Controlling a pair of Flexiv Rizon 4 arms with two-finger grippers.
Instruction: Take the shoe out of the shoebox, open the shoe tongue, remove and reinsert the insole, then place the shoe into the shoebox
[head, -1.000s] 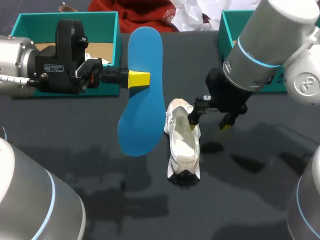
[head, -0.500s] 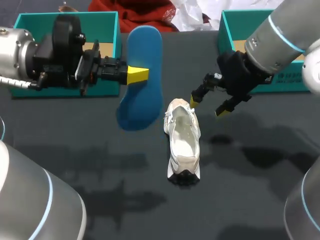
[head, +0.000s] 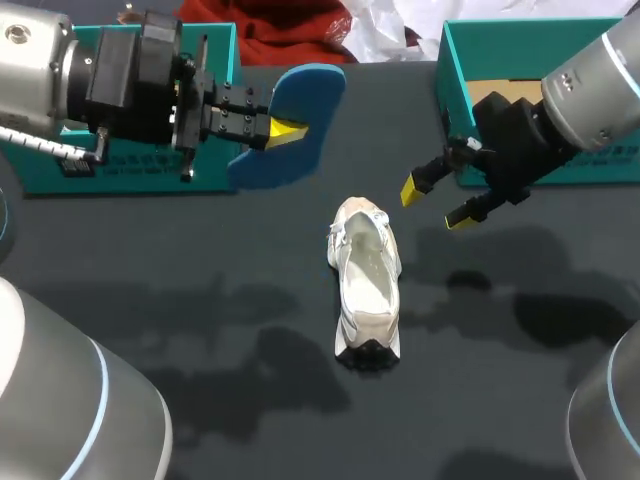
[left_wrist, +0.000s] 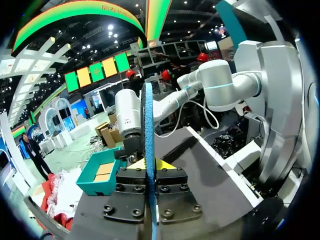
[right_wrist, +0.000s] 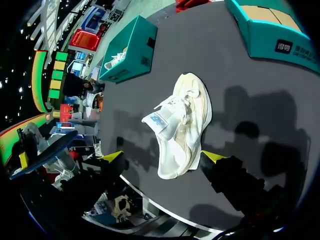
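Observation:
A white shoe (head: 365, 290) lies on the dark table, toe toward the back edge; in the right wrist view the shoe (right_wrist: 180, 125) shows its tongue and laces pulled up. My left gripper (head: 285, 131) is shut on a blue insole (head: 300, 120), held in the air behind and left of the shoe. From the left wrist the insole (left_wrist: 148, 130) stands edge-on between the yellow tips of that gripper (left_wrist: 149, 164). My right gripper (head: 437, 201) hangs open and empty to the right of the shoe's toe, above the table. Its open gripper (right_wrist: 162, 156) looks down on the shoe.
A teal shoebox (head: 40, 40) stands at the back left, behind my left arm. A second teal box (head: 500, 35) with a cardboard floor stands at the back right, close behind my right gripper. Red cloth (head: 290, 25) and white wrapping (head: 385, 30) lie at the table's far edge.
My left arm has turned the insole and swung it back and left, away from the shoe. My right gripper has drawn out of the shoe and moved right, staying open.

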